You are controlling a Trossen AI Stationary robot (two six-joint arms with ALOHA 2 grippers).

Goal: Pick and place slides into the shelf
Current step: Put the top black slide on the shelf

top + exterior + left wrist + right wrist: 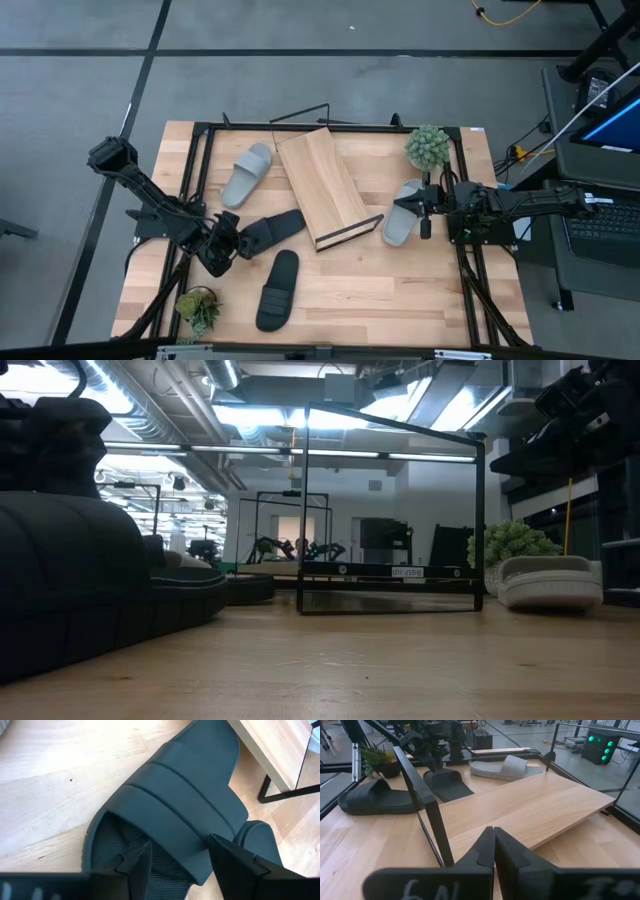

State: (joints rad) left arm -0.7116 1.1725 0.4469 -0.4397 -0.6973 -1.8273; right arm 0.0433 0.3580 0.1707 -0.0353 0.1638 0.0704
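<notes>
Left tool point(222, 250), fingers spread astride the strap of a matte black rubber slide point(268, 230) lying just left of the slanted light-wood shelf point(320, 187), right tool point(425, 210) fully closed, empty, right of the shelf.

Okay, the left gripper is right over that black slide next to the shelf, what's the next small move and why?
Probably close the left gripper on the black slide. Its fingers stand open astride the slide's broad strap, so closing should get a grip. The shelf is bare, and the slide lies on the table beside its front edge. The right gripper waits shut by a grey slide.
</notes>
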